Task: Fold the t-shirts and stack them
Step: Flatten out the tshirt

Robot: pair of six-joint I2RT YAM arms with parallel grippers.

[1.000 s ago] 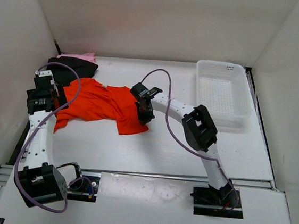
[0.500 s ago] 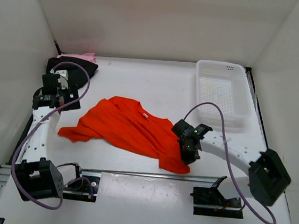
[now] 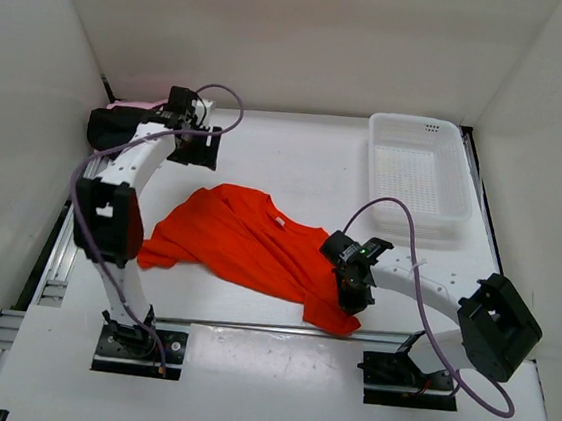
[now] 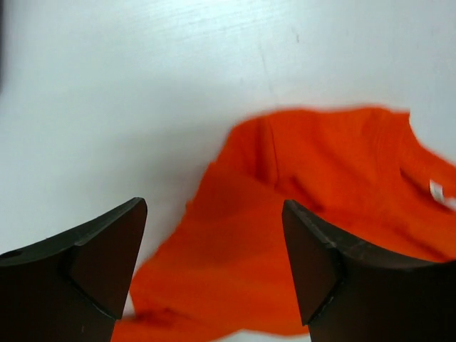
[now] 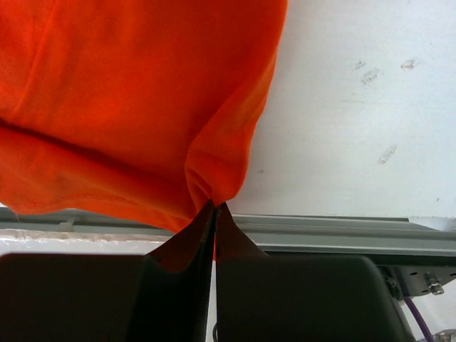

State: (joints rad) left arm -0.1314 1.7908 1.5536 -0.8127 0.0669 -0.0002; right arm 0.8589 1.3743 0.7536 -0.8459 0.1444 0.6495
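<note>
The bright orange t-shirt (image 3: 246, 252) lies crumpled and spread across the middle of the table. My right gripper (image 3: 351, 293) is shut on its near right edge, close to the table's front rail; in the right wrist view the fingers (image 5: 215, 205) pinch a fold of the orange cloth (image 5: 128, 92). My left gripper (image 3: 205, 150) is open and empty, held above the table behind the shirt's far left part. In the left wrist view the orange shirt (image 4: 306, 214) shows between its open fingers (image 4: 214, 206). The black t-shirt (image 3: 109, 127) and the light pink t-shirt (image 3: 136, 105) lie bunched in the far left corner.
A white plastic mesh basket (image 3: 378, 170) stands at the back right. White walls enclose the table on three sides. A metal rail (image 3: 249, 323) runs along the front edge, just beside the right gripper.
My left arm has swung back, from beside the shirt's left end to the far left. My right gripper has drawn the orange shirt's edge a little nearer the front rail.
</note>
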